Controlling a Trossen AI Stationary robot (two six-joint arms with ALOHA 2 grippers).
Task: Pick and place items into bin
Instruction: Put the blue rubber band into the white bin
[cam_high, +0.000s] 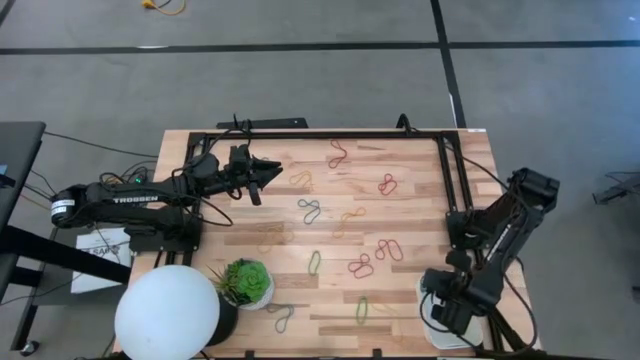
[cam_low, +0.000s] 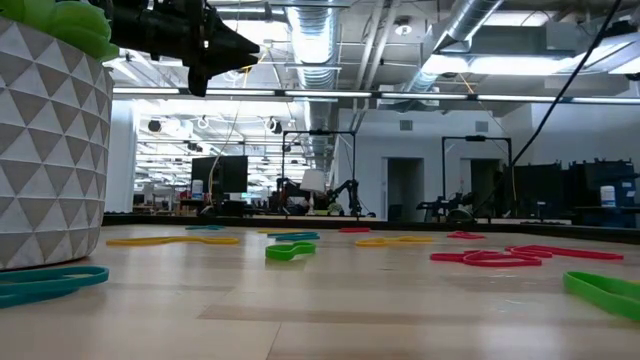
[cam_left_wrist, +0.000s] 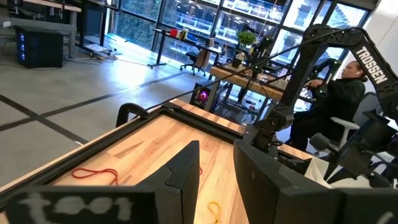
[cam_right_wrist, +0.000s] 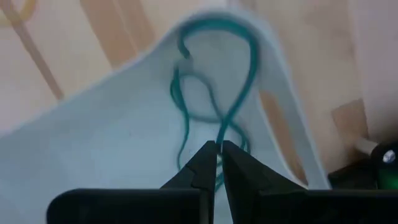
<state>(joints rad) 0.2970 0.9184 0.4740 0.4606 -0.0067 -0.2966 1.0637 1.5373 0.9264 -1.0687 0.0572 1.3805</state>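
Note:
Many rubber-band loops lie flat and scattered on the wooden table: red ones (cam_high: 337, 153) (cam_high: 361, 266), yellow ones (cam_high: 301, 179), teal ones (cam_high: 311, 210), green ones (cam_high: 314, 262). The white bin (cam_high: 428, 290) sits at the table's near right corner. My right gripper (cam_right_wrist: 216, 152) hangs over the bin (cam_right_wrist: 124, 143), its fingers almost together on a teal band (cam_right_wrist: 214, 68). My left gripper (cam_high: 268, 180) is open, raised high above the far left part of the table (cam_low: 215, 45), with nothing between its fingers (cam_left_wrist: 214, 180). My right gripper has a strand of the teal band (cam_right_wrist: 227, 132) running into the narrow gap between its two fingertips, pinched from above with the fingers pointing down into the bin. The band's loops spread beyond the fingertips over the bin's white floor; whether they rest on it I cannot tell.
A potted plant (cam_high: 247, 283) and a large white ball lamp (cam_high: 167, 313) stand at the near left corner. A black frame (cam_high: 340, 133) runs along the far and right edges. A seated person (cam_left_wrist: 339, 99) shows beyond the table.

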